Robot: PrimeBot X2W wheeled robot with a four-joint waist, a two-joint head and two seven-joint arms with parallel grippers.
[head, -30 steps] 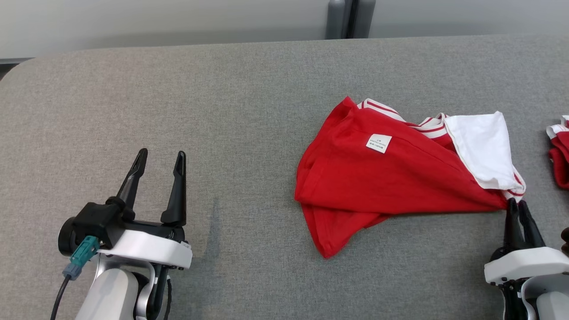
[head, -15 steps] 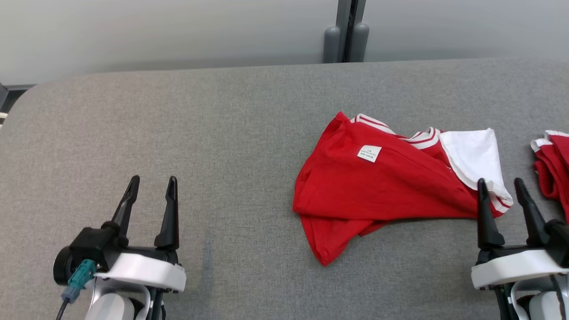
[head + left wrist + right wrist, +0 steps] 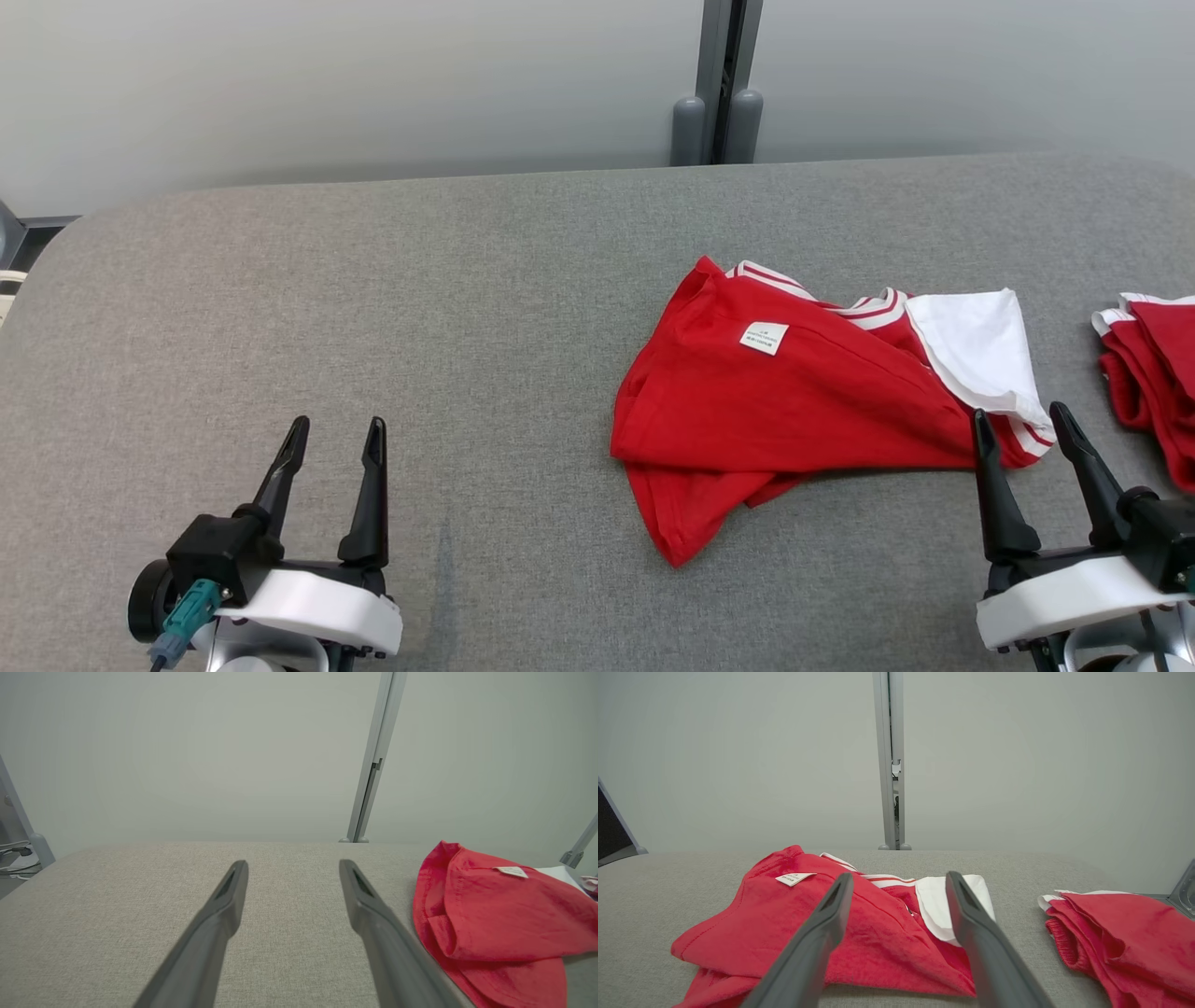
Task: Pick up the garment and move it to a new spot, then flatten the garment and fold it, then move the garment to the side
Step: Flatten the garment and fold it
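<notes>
The garment (image 3: 794, 392) is a red shirt with a white sleeve, striped trim and a small white label, lying crumpled right of centre on the grey table (image 3: 373, 280). It also shows in the left wrist view (image 3: 490, 924) and the right wrist view (image 3: 840, 924). My right gripper (image 3: 1020, 425) stands open just in front of the garment's right end, with nothing between its fingers; in its own view the right gripper (image 3: 899, 879) looks over the cloth. My left gripper (image 3: 336, 434) is open and empty at the lower left, well clear of the garment, as the left gripper (image 3: 292, 868) shows.
A second red garment (image 3: 1148, 373) lies at the table's right edge, also in the right wrist view (image 3: 1120, 938). A grey post (image 3: 717, 93) stands behind the table against the pale wall. The table's left corner is rounded.
My right gripper has let go of the garment's right corner, opened wide and drawn back a little. The head camera has tilted up, shifting the whole picture down.
</notes>
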